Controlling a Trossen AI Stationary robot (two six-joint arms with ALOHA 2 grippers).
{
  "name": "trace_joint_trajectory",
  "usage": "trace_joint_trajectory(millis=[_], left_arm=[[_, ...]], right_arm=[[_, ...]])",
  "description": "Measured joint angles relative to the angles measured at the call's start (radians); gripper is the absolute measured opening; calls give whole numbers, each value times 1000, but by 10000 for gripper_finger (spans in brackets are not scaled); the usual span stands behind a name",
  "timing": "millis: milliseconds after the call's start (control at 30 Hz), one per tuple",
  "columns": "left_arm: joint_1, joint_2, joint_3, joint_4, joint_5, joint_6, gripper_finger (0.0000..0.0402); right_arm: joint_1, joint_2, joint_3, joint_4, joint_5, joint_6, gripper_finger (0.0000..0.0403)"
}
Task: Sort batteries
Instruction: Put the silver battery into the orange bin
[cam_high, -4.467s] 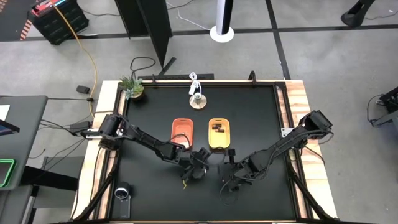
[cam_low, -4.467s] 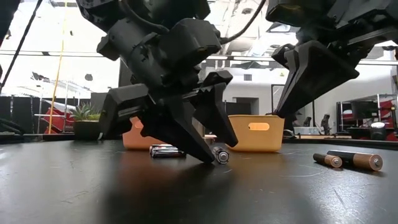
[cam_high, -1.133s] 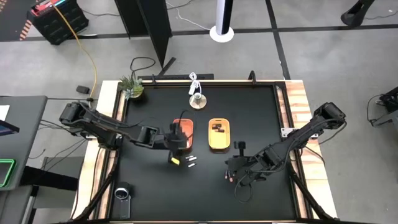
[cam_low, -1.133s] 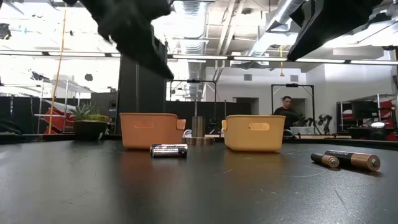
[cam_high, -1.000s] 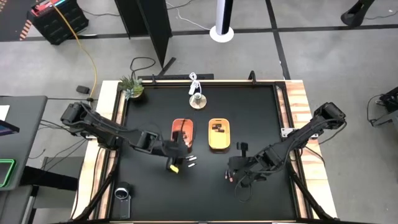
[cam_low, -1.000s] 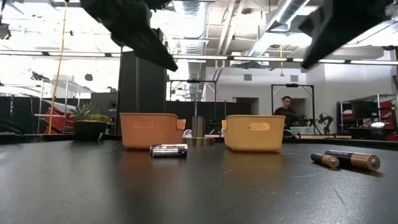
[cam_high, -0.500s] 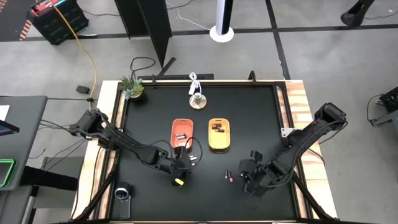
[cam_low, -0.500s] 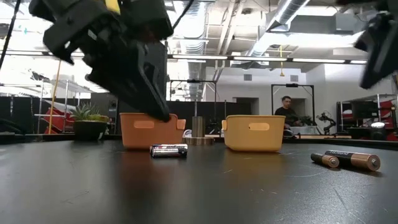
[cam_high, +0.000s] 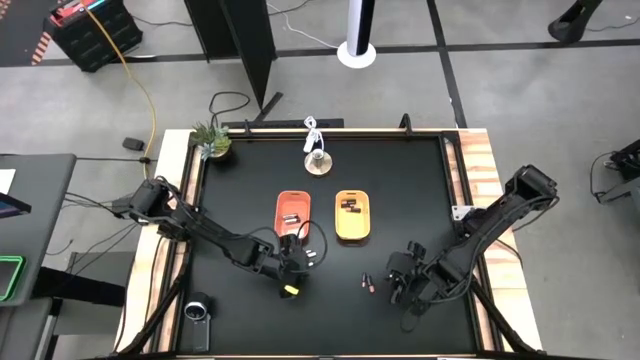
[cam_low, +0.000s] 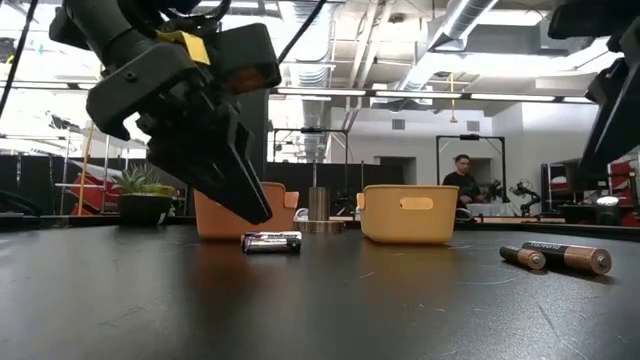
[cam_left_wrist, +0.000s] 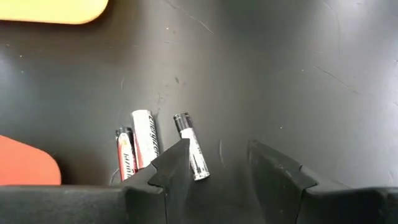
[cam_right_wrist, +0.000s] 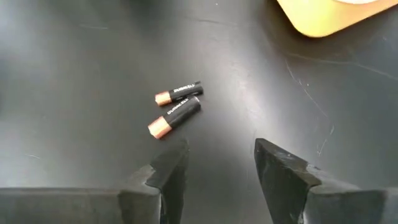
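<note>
Left gripper (cam_left_wrist: 214, 165) hangs with fingers spread and nothing between them, just over three batteries (cam_left_wrist: 144, 142) lying near the orange tray (cam_high: 293, 212). Right gripper (cam_right_wrist: 217, 165) is released too, above two copper-capped batteries (cam_right_wrist: 176, 107) on the black table (cam_high: 400, 190), farther from that tray, past the yellow tray (cam_high: 352, 216).

High view: overhead, straight down, whole table (cam_high: 420, 190). Low view: tabletop height, level, facing room. Wrist views: close, looking down; both trays (cam_high: 352, 217) also in high and low.
</note>
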Motion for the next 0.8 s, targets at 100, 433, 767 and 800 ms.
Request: trace_joint_trajectory(millis=[100,433,767,800], left_arm=[[9,30,0,-14,17,-19,153],[22,98,57,-29,20,-25,149],[23,101,58,-44,29,-21,25],[23,100,58,-45,32,-19,19]], right_arm=[[-7,0,0,10,1,-11,196],[-19,0,0,30,4,-43,195],[-34,0,0,29,4,-76,195],[-34,0,0,31,4,-82,195]])
